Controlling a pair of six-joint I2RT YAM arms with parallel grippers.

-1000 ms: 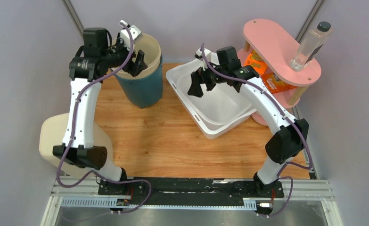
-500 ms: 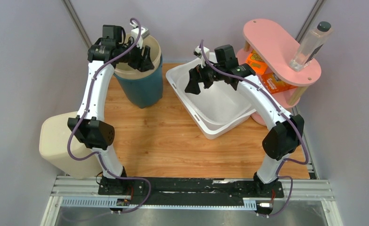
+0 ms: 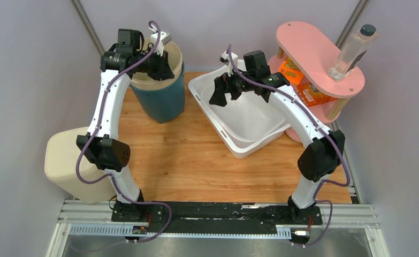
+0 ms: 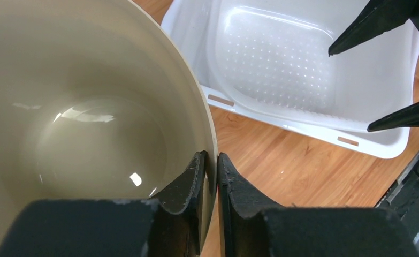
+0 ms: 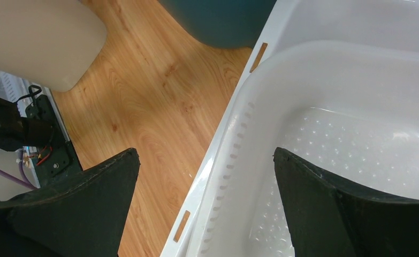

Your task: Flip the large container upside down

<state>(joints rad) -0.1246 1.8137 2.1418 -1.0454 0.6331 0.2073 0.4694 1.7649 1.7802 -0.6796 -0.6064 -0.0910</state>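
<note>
The large container (image 3: 161, 101) is a tall teal bin with a cream inside, standing upright at the back left of the wooden table. My left gripper (image 3: 164, 67) is at its right rim. In the left wrist view the left gripper (image 4: 211, 156) is shut on that rim (image 4: 199, 91), one finger inside the wall and one outside. My right gripper (image 3: 220, 99) hangs open over the left rim of a white tub (image 3: 250, 123). The right wrist view shows the right gripper (image 5: 205, 152) straddling the tub's rim (image 5: 234, 134) without touching it.
A pink three-tier stand (image 3: 314, 51) at the back right carries a clear bottle (image 3: 351, 51), with an orange box (image 3: 303, 88) under it. A cream bin (image 3: 62, 160) sits on the table at its left edge. Bare wood lies in front of the tub.
My left arm reached down to the bin's rim and its fingers closed onto the wall. The right gripper shifted slightly left over the tub's rim and stayed open.
</note>
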